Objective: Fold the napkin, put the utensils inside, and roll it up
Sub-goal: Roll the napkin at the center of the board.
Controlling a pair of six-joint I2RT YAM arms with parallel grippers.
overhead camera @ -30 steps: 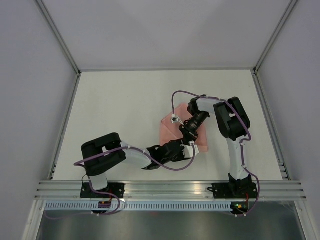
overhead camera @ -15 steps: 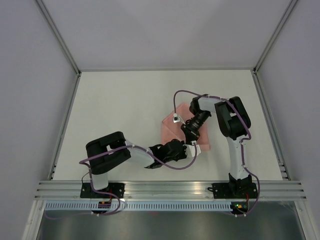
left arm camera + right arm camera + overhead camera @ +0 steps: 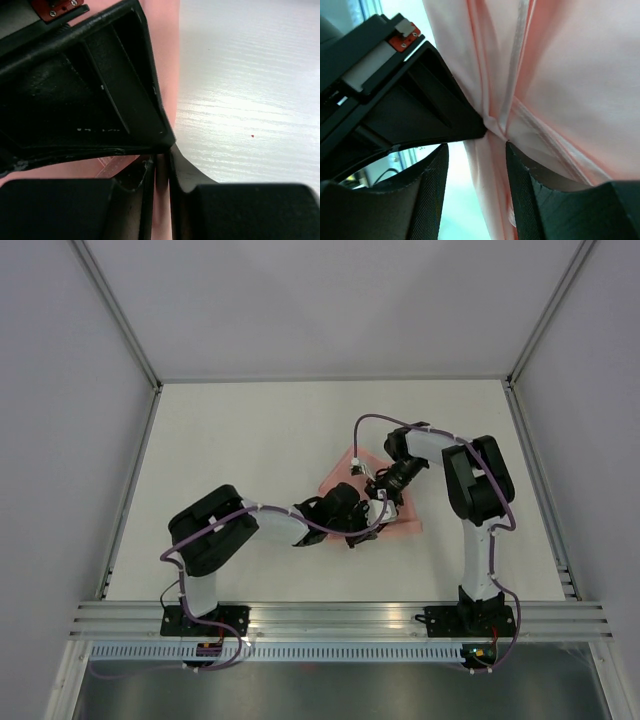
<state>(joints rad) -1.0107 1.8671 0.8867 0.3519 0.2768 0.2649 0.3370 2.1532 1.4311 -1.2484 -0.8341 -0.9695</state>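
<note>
Evidently only the folding is under way: the napkin (image 3: 338, 478) sits bunched on the counter (image 3: 250, 440), an edge nipped in the narrow left pincer (image 3: 167, 150), the right pincer (image 3: 495, 137) wide apart beside a crease, while no utensils show, so loading and rolling remain.

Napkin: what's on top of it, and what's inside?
On top: left fingers pinch a fold of the napkin, right fingers stand open astride it. No utensils visible; the fingers and folds hide whatever is inside.

White table (image 3: 250, 440) w/ grey alu rail (image 3: 340, 615)
</note>
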